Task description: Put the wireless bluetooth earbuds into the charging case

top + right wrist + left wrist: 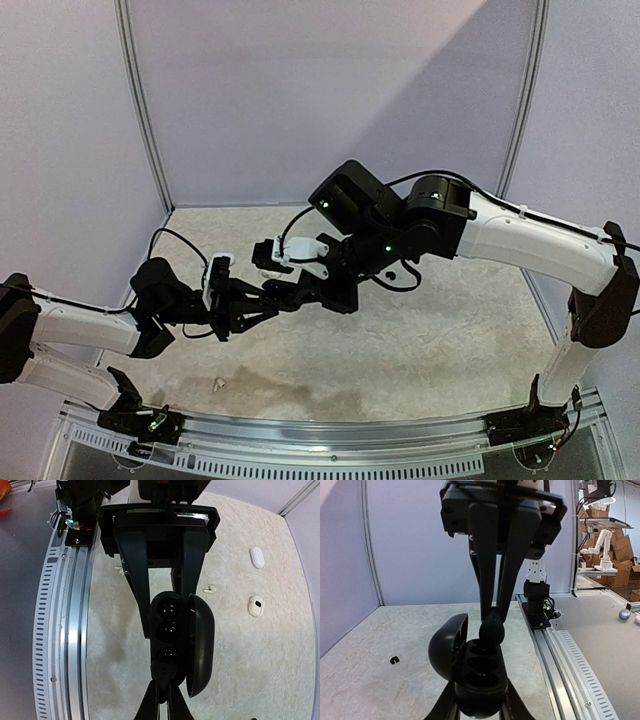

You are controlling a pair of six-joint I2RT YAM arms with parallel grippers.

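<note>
Fingers (482,565) on earbud (491,631), bulb toward case (480,690)

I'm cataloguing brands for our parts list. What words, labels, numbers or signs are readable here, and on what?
No text can be read.
Black case: no print shows.
Black earbud: none.
White case: none.
Second white case: a dark mark, too small to read.
Boxes in the background: too blurred.

Soft, even lavender light; close-up wrist views slightly blurred.
</note>
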